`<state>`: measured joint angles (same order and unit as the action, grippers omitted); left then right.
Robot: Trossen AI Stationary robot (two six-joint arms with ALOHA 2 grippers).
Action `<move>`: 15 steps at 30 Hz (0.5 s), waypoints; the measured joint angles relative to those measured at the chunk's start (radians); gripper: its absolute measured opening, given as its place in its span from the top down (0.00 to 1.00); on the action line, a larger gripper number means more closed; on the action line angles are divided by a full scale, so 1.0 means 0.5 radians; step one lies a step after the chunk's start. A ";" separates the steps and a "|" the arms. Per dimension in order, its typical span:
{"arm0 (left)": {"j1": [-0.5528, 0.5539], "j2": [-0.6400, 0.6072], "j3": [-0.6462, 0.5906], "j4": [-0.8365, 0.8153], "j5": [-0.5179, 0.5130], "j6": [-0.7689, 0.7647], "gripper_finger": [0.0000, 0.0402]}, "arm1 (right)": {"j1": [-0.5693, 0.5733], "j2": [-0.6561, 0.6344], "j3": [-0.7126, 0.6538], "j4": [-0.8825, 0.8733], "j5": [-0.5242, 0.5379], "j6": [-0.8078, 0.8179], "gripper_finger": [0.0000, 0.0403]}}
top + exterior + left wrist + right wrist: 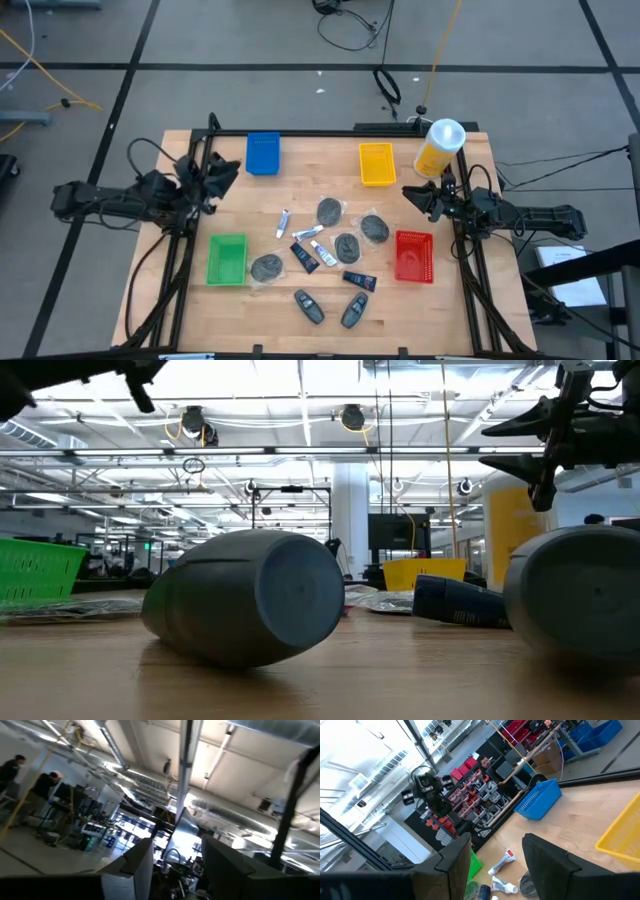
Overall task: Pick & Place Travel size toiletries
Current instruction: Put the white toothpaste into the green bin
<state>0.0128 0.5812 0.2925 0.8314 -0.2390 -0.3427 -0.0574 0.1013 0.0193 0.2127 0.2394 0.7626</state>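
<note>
Toiletries lie scattered on the bare wooden tabletop (300,180), none of them between the jaws of either arm. Left gripper (222,172): raised above the table's left edge, its two dark fingers (132,870) apart with a clear gap and nothing in it; its wrist camera looks up at the ceiling. Right gripper (412,194): raised near the table's right edge, fingers (451,862) likewise apart and empty.

Placed by the right jaws: the small white tubes with red print (502,861) lie ahead of and below the gap, well clear of the fingertips; beyond them stand the blue plastic mesh tray (538,800) and, to one side, the yellow plastic mesh tray (625,832).

Overhead, the items sit between the two grippers, nearer the front edge than either: grey round wrapped pads (331,211), dark-blue mini tubes with white labels (304,257), and dark-grey oblong pieces (309,306). One further pad lies just beside the green plastic mesh tray (227,258); the red plastic mesh tray (414,255) lies below the right jaws and toward the front. A large yellow bottle with white cap (439,146) stands behind the right gripper. At table height, two dark-grey oblong pieces fill the foreground.
</note>
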 joint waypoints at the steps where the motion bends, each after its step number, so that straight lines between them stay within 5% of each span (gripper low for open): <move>1: 0.000 0.048 0.045 -0.002 -0.050 -0.002 0.56 | 0.000 0.001 0.000 0.000 0.000 -0.001 0.58; 6: 0.000 0.280 0.329 -0.315 -0.240 -0.004 0.54 | 0.000 0.000 0.000 0.000 0.000 0.015 0.58; 15: 0.000 0.577 1.012 -2.158 -0.262 -0.497 0.54 | 0.000 0.000 0.000 -0.001 0.000 0.020 0.58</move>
<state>0.0126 0.8699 0.7982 -0.2475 -0.3700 -0.5914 -0.0574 0.1013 0.0193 0.2123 0.2394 0.7727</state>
